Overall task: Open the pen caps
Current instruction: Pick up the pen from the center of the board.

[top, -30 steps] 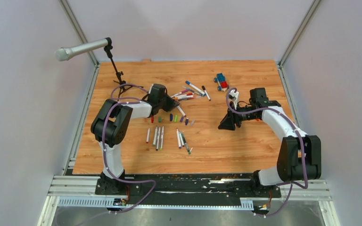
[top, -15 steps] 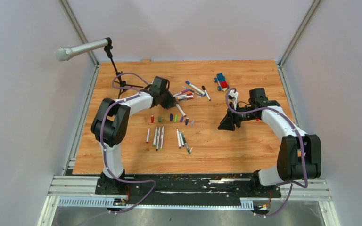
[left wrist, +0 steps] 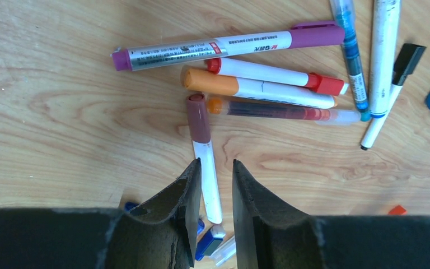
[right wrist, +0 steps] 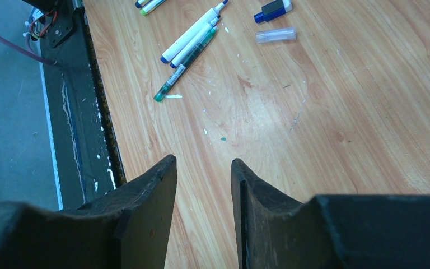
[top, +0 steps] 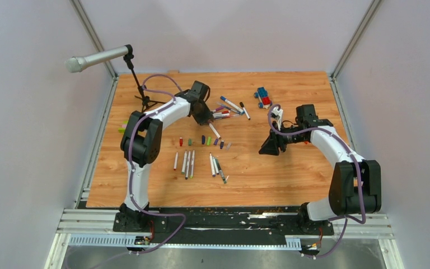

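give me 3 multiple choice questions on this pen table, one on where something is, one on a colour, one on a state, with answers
1. Where does the toy car stand?
A) by the arm bases
B) at the far side of the table, right of the pen pile
C) under the left arm

2. What colour is the cap of the pen nearest the left tool?
A) green
B) yellow
C) maroon

3. How is the right tool?
A) shut on a pen
B) open and empty
C) shut on a cap

Answers:
1 B, the top view shows it far back, right of the pile.
2 C, the left wrist view shows a maroon cap on a white barrel.
3 B, its jaws stand apart over bare wood.
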Tool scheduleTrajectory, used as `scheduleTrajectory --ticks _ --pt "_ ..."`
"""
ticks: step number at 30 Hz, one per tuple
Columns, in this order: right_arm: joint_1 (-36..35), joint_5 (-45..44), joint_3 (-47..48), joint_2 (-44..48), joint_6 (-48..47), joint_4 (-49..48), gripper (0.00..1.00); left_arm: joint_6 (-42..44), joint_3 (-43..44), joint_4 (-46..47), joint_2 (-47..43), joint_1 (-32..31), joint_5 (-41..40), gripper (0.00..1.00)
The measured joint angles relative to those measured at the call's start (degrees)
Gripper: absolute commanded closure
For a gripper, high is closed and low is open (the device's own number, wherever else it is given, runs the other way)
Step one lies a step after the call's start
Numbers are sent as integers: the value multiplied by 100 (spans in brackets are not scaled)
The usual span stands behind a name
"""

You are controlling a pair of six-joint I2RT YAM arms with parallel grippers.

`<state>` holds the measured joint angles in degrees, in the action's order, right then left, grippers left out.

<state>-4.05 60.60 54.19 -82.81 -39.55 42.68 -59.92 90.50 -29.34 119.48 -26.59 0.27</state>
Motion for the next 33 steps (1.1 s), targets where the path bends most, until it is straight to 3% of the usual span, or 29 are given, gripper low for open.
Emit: scheduleTrajectory --ticks 10,21,33 --pt "0 -2 61 0 -26 13 59 184 1443 -1419 870 -310 -439 67" --pt "0 -2 61 0 -63 17 59 264 1910 -2249 1215 -415 -710 69" --pt "0 0 61 0 -66 37 59 334 2330 -2474 1467 -415 -682 93"
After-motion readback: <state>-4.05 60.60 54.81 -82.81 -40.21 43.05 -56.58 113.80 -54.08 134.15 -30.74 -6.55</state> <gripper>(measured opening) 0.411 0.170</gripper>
